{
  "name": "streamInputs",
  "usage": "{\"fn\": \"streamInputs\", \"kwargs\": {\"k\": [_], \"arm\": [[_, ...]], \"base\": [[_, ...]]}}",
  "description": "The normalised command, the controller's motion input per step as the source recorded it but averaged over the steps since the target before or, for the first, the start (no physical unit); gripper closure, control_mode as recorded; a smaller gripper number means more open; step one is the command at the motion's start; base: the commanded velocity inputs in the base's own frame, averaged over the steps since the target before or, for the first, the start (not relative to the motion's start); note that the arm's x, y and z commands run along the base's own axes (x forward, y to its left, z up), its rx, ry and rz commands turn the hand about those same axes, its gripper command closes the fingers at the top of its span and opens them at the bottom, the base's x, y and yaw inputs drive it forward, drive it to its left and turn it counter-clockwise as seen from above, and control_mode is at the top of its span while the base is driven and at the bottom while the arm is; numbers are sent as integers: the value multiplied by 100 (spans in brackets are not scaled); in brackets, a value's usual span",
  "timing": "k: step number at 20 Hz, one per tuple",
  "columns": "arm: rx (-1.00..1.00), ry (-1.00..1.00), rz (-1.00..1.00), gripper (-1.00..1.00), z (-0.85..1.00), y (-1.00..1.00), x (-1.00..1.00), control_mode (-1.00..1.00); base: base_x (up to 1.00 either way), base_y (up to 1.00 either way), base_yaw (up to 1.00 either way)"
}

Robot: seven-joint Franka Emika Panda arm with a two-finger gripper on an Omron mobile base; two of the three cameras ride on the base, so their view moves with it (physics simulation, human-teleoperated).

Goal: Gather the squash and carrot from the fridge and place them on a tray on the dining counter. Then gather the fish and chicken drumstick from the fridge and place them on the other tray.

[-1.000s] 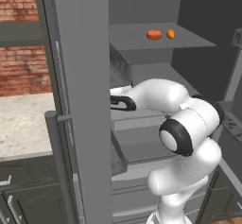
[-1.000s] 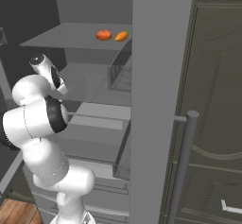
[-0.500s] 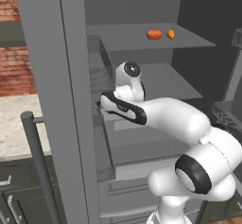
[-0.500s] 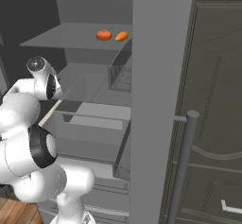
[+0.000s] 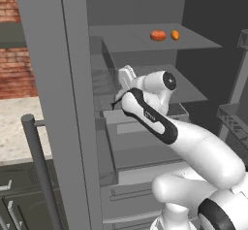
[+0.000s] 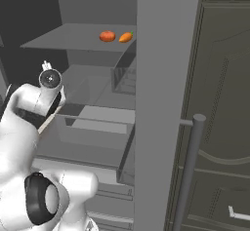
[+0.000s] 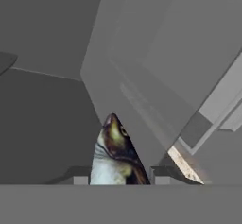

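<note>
My gripper (image 7: 119, 178) is shut on the fish (image 7: 115, 156), a brown and white body that rises between the two fingertips in the hand view. From the left base camera, the hand (image 5: 121, 94) sits by the left fridge door, above the pulled-out drawer (image 5: 145, 127). The round red-orange squash (image 5: 157, 35) (image 6: 107, 36) and the small orange carrot (image 5: 175, 34) (image 6: 126, 37) lie side by side on the fridge's top shelf. The chicken drumstick, the trays and the dining counter are out of view.
Both fridge doors stand open: the left door (image 5: 63, 107) with its bar handle (image 5: 38, 166), and the right door (image 6: 161, 108) with its handle (image 6: 188, 171). Grey shelves (image 6: 93, 86) sit under the top one. The arm's elbow (image 6: 44, 203) is low in front.
The wrist has turned, but the hand has stayed about where it was, close to the left door. That door's angle looks changed in the left base view. The squash and carrot have not moved.
</note>
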Motion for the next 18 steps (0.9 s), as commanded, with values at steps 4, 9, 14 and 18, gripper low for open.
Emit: {"fn": "streamInputs", "kwargs": {"k": [4,9,14,18], "arm": [[31,0,0,100,48,-21,-70,-100],[31,0,0,100,54,-12,-65,-100],[30,0,0,100,58,0,-57,-100],[33,0,-1,100,53,-5,-72,-100]], "base": [[0,0,0],[0,0,0],[0,0,0],[0,0,0]]}}
